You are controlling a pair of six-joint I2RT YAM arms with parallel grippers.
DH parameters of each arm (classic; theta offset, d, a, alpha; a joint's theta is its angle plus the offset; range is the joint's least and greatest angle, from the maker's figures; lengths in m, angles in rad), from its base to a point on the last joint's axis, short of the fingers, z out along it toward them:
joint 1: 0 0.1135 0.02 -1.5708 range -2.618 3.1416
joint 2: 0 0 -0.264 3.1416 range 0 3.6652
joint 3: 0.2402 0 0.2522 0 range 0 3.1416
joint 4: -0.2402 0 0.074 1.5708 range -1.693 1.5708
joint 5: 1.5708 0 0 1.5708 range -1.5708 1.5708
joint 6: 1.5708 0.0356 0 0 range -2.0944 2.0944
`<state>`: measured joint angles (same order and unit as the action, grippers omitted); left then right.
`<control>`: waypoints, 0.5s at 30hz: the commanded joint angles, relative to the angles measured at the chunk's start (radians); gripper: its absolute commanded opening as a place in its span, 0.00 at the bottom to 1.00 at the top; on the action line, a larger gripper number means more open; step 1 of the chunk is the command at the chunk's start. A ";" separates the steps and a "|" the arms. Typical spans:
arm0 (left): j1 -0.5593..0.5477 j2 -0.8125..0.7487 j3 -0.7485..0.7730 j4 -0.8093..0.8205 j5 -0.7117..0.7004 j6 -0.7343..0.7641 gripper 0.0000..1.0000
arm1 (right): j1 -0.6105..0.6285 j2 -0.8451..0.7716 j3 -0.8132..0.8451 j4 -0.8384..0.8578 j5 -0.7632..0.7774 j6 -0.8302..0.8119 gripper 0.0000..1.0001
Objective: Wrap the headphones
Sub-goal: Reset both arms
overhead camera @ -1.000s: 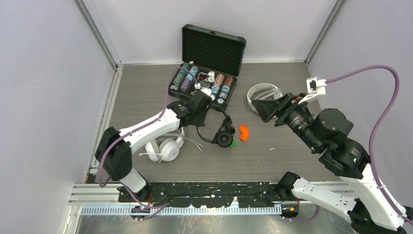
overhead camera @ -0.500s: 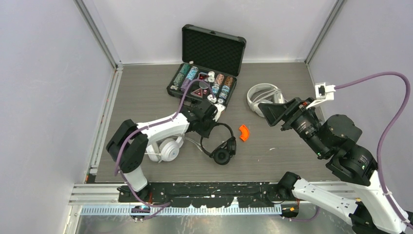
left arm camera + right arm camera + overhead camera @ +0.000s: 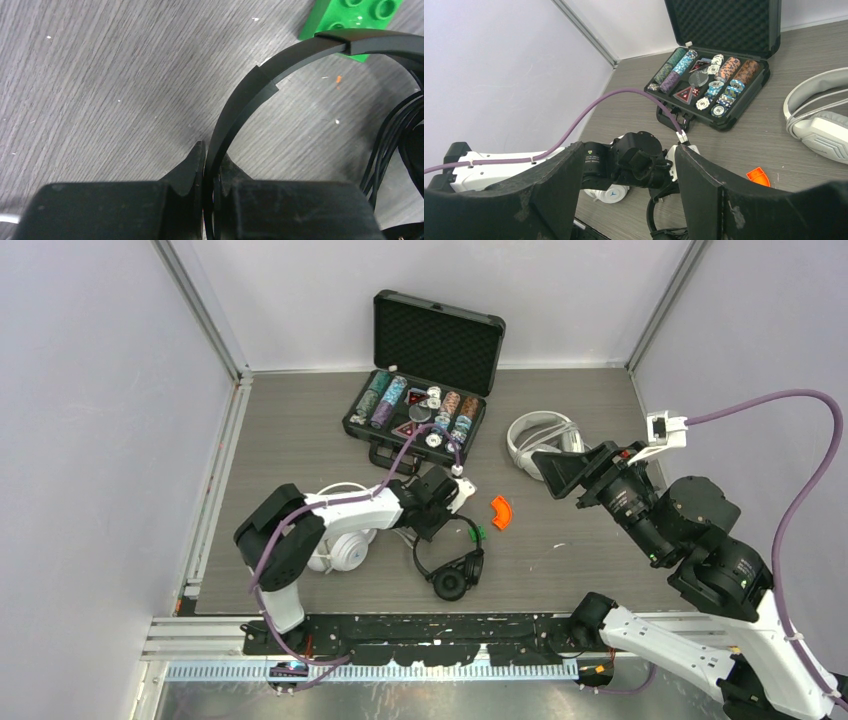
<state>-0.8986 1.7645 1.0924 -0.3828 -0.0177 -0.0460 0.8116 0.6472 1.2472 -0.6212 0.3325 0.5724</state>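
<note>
The black headphones (image 3: 455, 562) lie near the table's front middle, earcups and thin black cable bunched together. My left gripper (image 3: 436, 522) is shut on their black headband (image 3: 240, 100), which runs up between the fingers in the left wrist view. One white pair (image 3: 345, 540) lies under my left arm. The other white pair (image 3: 537, 436) lies at the right, also showing in the right wrist view (image 3: 824, 125). My right gripper (image 3: 553, 468) is open and empty, raised above the table near that pair.
An open black case of poker chips (image 3: 420, 410) stands at the back middle. An orange curved piece (image 3: 500, 512) and a green brick (image 3: 480, 534) lie beside the black headband; the brick also shows in the left wrist view (image 3: 357, 20).
My left gripper has pulled the black headphones toward the front and right, away from the case. My right gripper drew back slightly to the right, then held still.
</note>
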 commanded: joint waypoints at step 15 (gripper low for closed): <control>-0.034 -0.003 -0.011 0.026 -0.036 0.038 0.32 | 0.000 -0.009 -0.019 0.043 0.040 -0.031 0.71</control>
<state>-0.9230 1.7847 1.0840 -0.3466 -0.0593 -0.0151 0.8116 0.6453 1.2301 -0.6205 0.3450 0.5552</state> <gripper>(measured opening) 0.292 0.709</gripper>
